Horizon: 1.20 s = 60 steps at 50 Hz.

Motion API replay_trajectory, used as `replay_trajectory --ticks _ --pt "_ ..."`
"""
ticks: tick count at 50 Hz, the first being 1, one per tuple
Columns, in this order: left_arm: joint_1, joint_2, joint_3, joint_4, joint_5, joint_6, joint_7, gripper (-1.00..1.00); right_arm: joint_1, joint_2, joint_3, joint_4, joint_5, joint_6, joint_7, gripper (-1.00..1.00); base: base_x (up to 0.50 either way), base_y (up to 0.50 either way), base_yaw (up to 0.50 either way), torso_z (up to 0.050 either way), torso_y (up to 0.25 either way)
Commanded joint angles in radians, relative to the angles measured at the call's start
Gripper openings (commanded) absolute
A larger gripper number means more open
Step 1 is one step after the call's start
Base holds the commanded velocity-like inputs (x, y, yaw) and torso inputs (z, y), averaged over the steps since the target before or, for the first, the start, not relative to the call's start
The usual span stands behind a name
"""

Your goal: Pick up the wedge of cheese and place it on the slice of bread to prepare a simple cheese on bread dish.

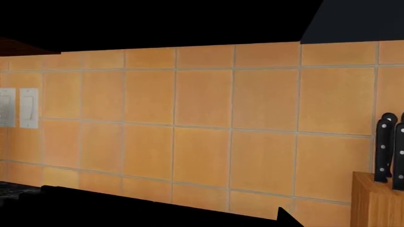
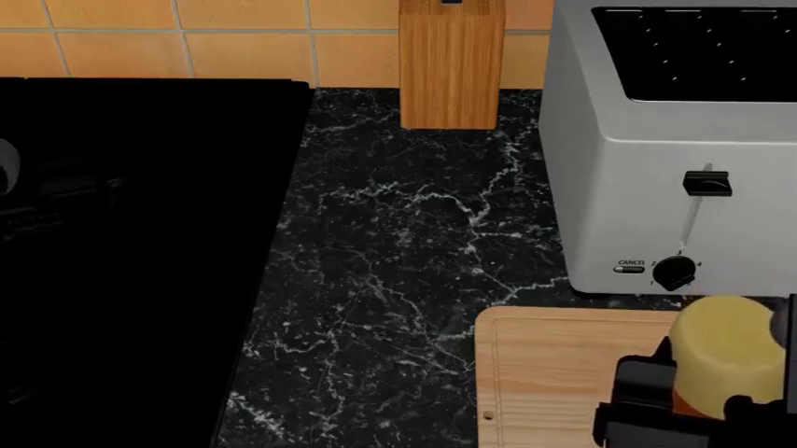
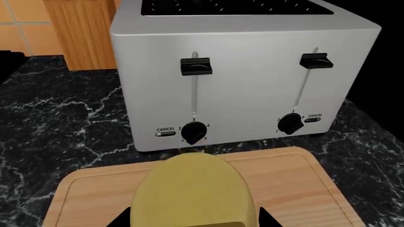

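Observation:
The pale yellow wedge of cheese (image 2: 726,357) is held between the black fingers of my right gripper (image 2: 710,403) above the light wooden cutting board (image 2: 548,373). In the right wrist view the cheese (image 3: 197,194) fills the space between the jaws of my right gripper (image 3: 192,220), just in front of the toaster. The slice of bread is hidden. Only a small brown sliver (image 2: 682,399) shows under the cheese, and I cannot tell what it is. My left gripper shows only as a black silhouette (image 1: 158,215) facing the tiled wall. Its state is unclear.
A silver toaster (image 2: 648,140) stands right behind the board, and it also shows in the right wrist view (image 3: 246,85). A wooden knife block (image 2: 449,65) stands against the orange tiled wall. A black stovetop (image 2: 137,233) fills the left. Black marble counter (image 2: 398,261) lies between them.

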Motion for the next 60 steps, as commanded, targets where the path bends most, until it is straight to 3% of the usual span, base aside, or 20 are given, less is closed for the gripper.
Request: replay_trajectory --ticks 1,39,40,60 --pt "-0.001 -0.003 0.003 0.002 -0.002 -0.004 -0.007 1.00 -0.001 0.000 0.010 0.008 -0.038 0.011 -0.031 -1.00 0.00 0.00 0.00 0.000 0.000" --pt "-0.003 -0.011 0.011 0.000 -0.007 0.001 -0.023 1.00 -0.081 -0.033 0.005 0.046 -0.079 -0.030 -0.090 -1.00 0.00 0.00 0.00 0.000 0.000" --pt "-0.003 -0.011 0.012 0.000 -0.008 0.000 -0.023 1.00 -0.071 -0.028 0.004 0.042 -0.064 -0.020 -0.080 1.00 0.00 0.00 0.00 0.000 0.000" --pt "-0.002 -0.015 0.013 -0.001 -0.017 0.005 -0.025 1.00 0.078 -0.010 -0.020 -0.026 0.025 0.061 0.010 1.00 0.00 0.00 0.00 0.000 0.000"
